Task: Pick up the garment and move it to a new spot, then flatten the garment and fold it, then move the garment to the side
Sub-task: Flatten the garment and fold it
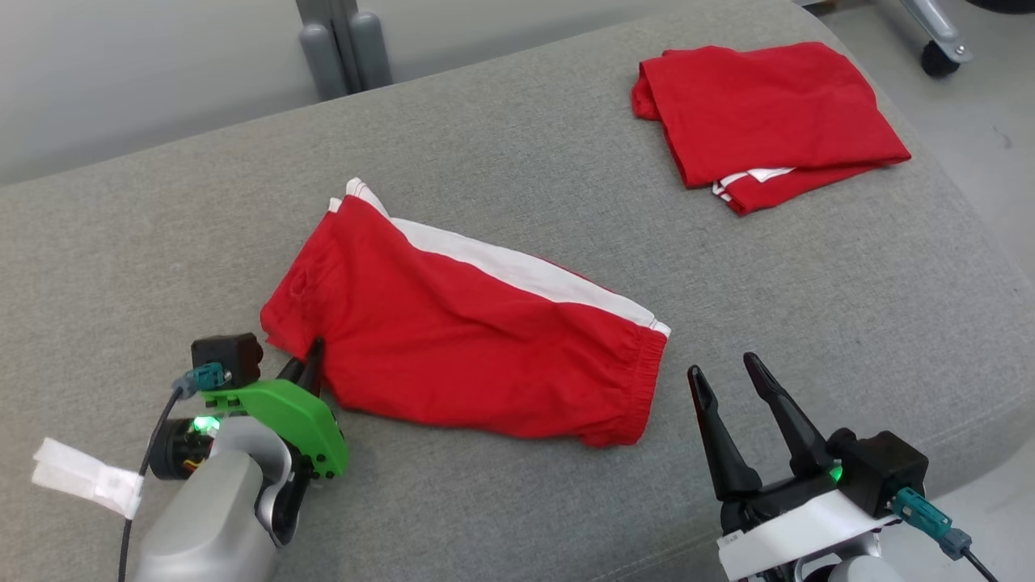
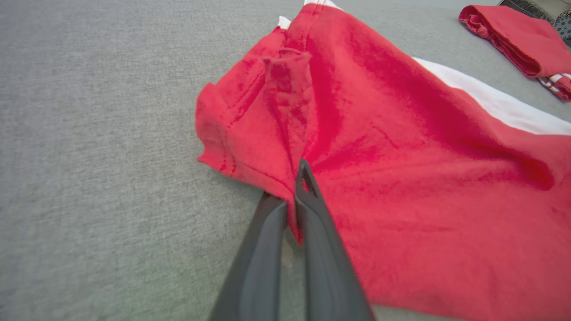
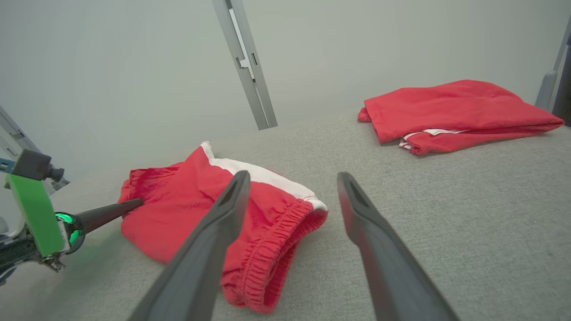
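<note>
Two red pieces, head view: the red shorts [image 1: 461, 347] lie near the middle of the grey cushion [image 1: 566, 162]; a folded red garment [image 1: 768, 105] sits well apart at the far right.
Shorts' look, head view: folded along their length, bright red, with a white stripe [image 1: 517, 267] along the far edge and a gathered waistband [image 1: 647, 380] at the right end. Soft wrinkles run across the cloth.
Left gripper, head view: the left gripper [image 1: 311, 356] meets the near left corner of the shorts, fingers pressed together.
Right gripper, head view: the right gripper [image 1: 724, 368] stands just right of the waistband, fingers spread and nothing between them.
Leg end, left wrist view: the two dark fingers pinch a ridge of red cloth at the near edge. A raised crease runs away from the tips, and the stitched hem curls at the left.
Stripe, left wrist view: a white band crosses at the upper right.
Waistband, right wrist view: ruffled elastic bulges just beyond one finger; whether they touch cannot be told.
Folded garment, right wrist view: a neat stack with white trim showing at its near edge.
</note>
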{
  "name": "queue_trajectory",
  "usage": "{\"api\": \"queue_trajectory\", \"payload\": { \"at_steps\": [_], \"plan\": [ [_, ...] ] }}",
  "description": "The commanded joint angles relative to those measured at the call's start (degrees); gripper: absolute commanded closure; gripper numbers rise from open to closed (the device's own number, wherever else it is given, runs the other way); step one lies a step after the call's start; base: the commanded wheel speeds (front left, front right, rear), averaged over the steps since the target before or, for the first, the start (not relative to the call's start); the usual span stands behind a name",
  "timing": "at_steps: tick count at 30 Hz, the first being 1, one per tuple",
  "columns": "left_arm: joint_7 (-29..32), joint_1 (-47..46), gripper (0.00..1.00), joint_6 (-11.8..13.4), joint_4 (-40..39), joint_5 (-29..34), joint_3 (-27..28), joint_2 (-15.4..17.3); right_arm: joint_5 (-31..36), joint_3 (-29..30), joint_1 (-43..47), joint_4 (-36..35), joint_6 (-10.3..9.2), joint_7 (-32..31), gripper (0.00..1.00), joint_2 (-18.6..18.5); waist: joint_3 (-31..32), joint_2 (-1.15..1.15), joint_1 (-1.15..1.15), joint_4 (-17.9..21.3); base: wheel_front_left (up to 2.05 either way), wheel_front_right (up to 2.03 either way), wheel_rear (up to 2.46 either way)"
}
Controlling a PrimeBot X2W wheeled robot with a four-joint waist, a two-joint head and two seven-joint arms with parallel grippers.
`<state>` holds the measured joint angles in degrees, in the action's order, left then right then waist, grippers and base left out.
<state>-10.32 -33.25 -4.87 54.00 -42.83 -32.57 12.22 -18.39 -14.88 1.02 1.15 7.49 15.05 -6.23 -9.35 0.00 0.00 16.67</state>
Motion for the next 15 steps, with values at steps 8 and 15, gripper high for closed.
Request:
{"api": "queue_trajectory", "payload": {
  "at_steps": [8, 15],
  "plan": [
    [-3.3, 10.2, 1.0, 3.6, -7.9, -2.8, 3.1, 0.4, 1.1, 1.4, 3.5, 0.2, -0.01, 0.1, 0.0, 0.5, 4.3, 0.0, 0.0, -6.1, 0.0, 0.0, 0.0],
    [-4.5, 21.1, 1.0, 9.4, -19.9, -4.5, 6.4, 1.4, 1.7, 2.3, 4.9, 0.7, -0.01, 0.1, 0.0, 0.8, 5.3, 0.0, 0.0, -8.4, 0.0, 0.0, 0.0]
  ]
}}
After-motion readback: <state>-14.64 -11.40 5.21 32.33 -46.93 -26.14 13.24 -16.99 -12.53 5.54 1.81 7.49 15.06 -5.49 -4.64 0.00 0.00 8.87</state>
